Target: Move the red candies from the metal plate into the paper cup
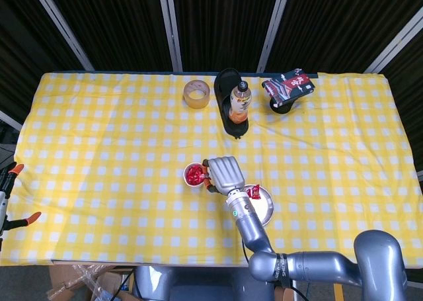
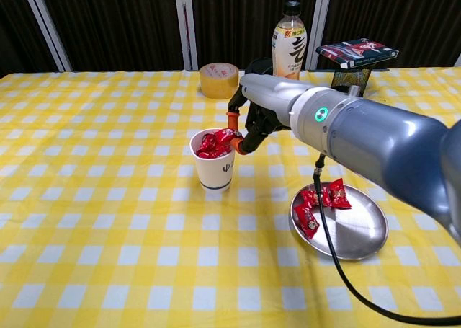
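My right hand [image 2: 252, 119] hovered at the paper cup's [image 2: 215, 171] right rim, pinching 1 red candy [image 2: 225, 135] over the candies inside, while 3 candies [image 2: 322, 199] lay on the metal plate [image 2: 354, 234] nearer right.

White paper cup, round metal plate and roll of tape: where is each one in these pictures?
White paper cup [image 2: 216, 171], chest view: on its front wall.
Round metal plate [image 2: 360, 234], chest view: on its bare bottom.
Roll of tan tape [image 1: 197, 94], head view: on its rim.
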`<state>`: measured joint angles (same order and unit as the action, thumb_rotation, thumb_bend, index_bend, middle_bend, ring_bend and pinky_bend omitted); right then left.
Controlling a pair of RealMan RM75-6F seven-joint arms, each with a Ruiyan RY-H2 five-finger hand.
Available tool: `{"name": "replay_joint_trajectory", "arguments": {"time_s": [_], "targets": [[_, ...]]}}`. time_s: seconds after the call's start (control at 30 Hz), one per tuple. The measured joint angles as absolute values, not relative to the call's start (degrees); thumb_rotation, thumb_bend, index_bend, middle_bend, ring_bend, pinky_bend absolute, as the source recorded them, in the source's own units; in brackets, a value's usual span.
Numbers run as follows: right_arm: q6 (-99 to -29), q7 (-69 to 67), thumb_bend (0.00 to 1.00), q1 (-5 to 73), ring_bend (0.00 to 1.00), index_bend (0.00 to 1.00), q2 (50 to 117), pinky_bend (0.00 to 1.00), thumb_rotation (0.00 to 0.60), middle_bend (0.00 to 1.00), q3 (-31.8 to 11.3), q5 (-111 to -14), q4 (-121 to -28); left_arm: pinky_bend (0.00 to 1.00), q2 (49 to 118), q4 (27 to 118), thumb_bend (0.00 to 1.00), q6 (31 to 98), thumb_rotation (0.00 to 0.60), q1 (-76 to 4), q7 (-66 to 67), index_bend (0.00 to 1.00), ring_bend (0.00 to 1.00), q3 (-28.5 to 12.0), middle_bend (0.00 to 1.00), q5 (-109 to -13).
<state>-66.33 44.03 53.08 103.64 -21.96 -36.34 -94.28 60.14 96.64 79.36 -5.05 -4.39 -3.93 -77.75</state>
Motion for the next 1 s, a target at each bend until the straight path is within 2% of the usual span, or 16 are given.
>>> {"name": "replay_joint_trajectory", "arguments": {"time_s": [0.17,0.3,0.53,0.77,1.0], "targets": [[-65.93,43.8,0.5,54.65,0.9,0.55,105.01,0.9,0.6,0.89,-21.99,-36.54,-91.9,0.0,59.96,96.8,0.05,79.1,0.6,-5.14,-4.61,0.0,0.0,-3.91,0.0,-77.67],[-65.94,43.33,0.5,55.42,0.9,0.46,105.82,0.9,0.6,0.89,-21.93,-36.59,-90.57,0.0,59.95,96.81,0.05,79.07,0.6,-5.14,-4.7,0.0,0.0,-3.92,0.0,-77.57],[-66.64,42.77,0.5,55.65,0.9,0.38,105.9,0.9,0.6,0.89,-21.61,-36.92,-90.19,0.0,59.96,96.91,0.05,79.07,0.6,-5.15,-4.59,0.0,0.0,-3.89,0.0,-77.52],[-67.94,42.52,0.51,54.98,0.9,0.37,104.64,0.9,0.6,0.89,-21.0,-37.8,-91.93,0.0,59.98,96.89,0.05,79.19,0.6,-5.12,-4.49,0.0,0.0,-3.9,0.0,-77.49],[-70.49,41.84,0.5,52.23,0.9,0.37,100.83,0.9,0.6,0.89,-19.12,-39.54,-97.57,0.0,60.03,96.75,0.05,79.39,0.6,-5.04,-4.42,0.0,0.0,-3.8,0.0,-77.7]]}}
